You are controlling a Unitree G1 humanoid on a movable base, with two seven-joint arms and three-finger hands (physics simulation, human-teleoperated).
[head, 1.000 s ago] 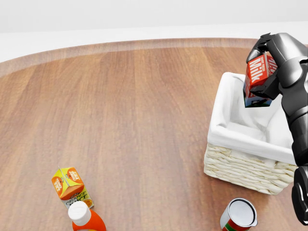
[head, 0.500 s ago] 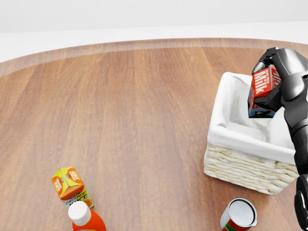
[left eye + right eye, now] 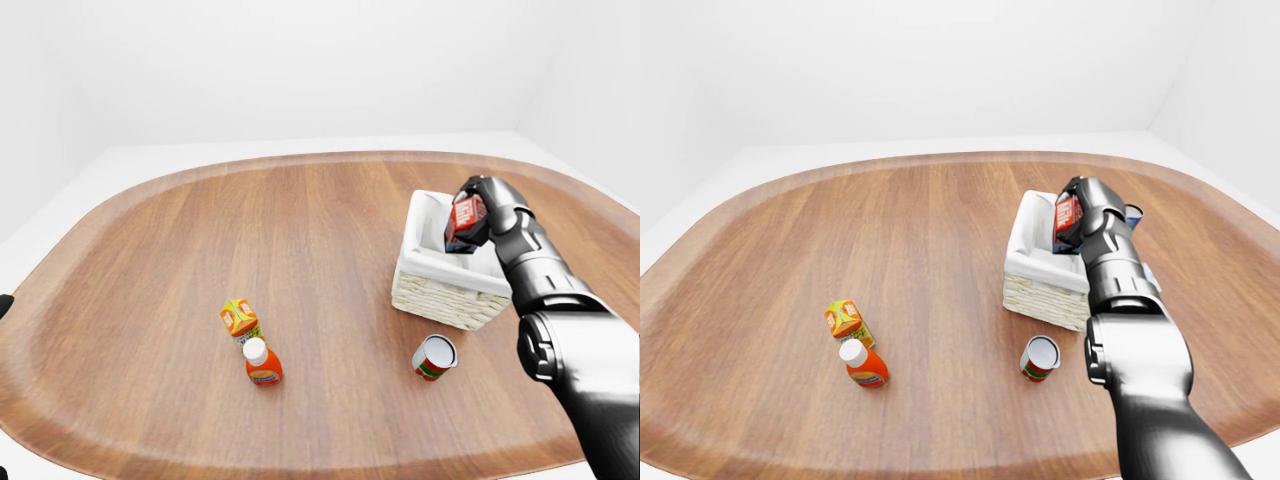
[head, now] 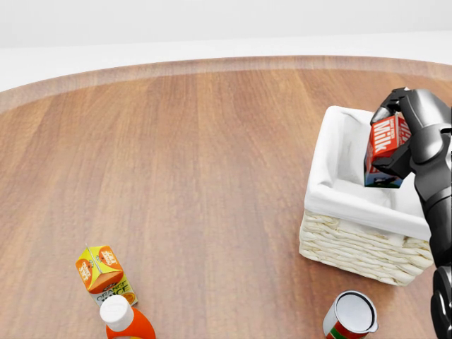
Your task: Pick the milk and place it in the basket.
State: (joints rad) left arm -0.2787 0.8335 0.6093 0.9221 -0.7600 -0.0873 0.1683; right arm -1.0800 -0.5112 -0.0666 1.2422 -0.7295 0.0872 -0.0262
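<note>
**Milk carton held over the basket's lining**

Here, the red milk carton with white lettering and a blue base (image 4: 385, 151) sits in my right hand (image 4: 409, 131), my black fingers (image 4: 387, 107) curled over its top and clamped down its side. The carton is tilted, and its lower end dips within the opening of the woven wicker basket with the white cloth liner (image 4: 353, 233), near the basket's rim toward the head view's right. I cannot tell whether its base touches the liner. My dark forearm runs down the right edge of the head view.

The basket stands on the oval wooden table (image 3: 180, 260), toward its right side in the left-eye view. Just below the basket, near the table's lower edge, lies a small tin can with a red and green label and a pale lid (image 4: 350, 315). Well apart, toward the lower left, an orange juice carton (image 4: 101, 271) stands beside an orange bottle with a white cap (image 4: 125, 319), nearly touching.

My left hand (image 3: 4, 304) shows only as a dark sliver at the left-eye view's left edge, so whether it is open or closed I cannot tell.
</note>
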